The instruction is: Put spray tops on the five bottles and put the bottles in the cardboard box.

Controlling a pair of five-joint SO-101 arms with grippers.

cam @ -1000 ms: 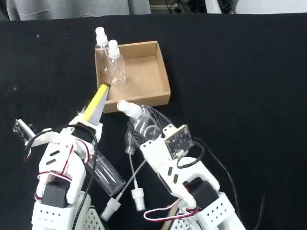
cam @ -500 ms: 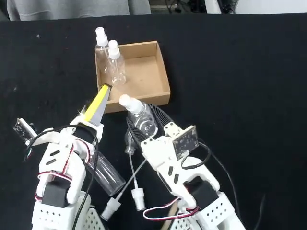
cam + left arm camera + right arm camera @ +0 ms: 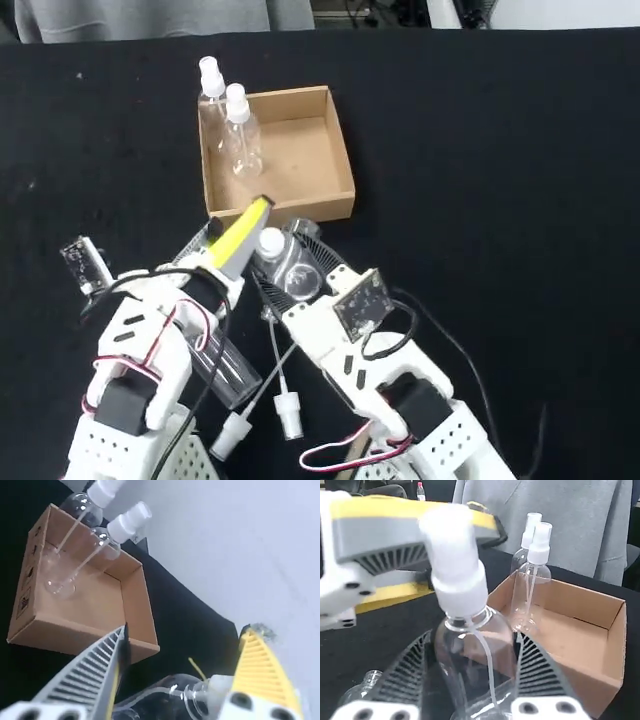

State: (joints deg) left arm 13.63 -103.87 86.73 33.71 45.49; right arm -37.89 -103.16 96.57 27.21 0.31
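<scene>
Bottle [image 3: 297, 272] sat clamped in the right gripper [image 3: 472, 652], just short of the near wall of the cardboard box [image 3: 340, 150]. Its spray top [image 3: 268, 240] was already on the neck (how firmly seated, could not tell).

Change over the last second: the left gripper [image 3: 186, 630] swung away from the box's near-left corner and over to that top. It was open wide, one finger on either side, with the yellow finger [image 3: 245, 228] just beside the cap; contact not confirmed. In the same interval the right arm drew the bottle back a little from the box.

Reading: the left arm looked set to pinch or twist the top home — so capping of this one was probably unfinished, with boxing to follow.

Tally: two capped bottles [image 3: 243, 135] stood in the box's far-left corner. An uncapped bottle [image 3: 225, 372] lay on the table by the left arm, with two loose spray tops [image 3: 290, 412] near it — well short of five.
</scene>
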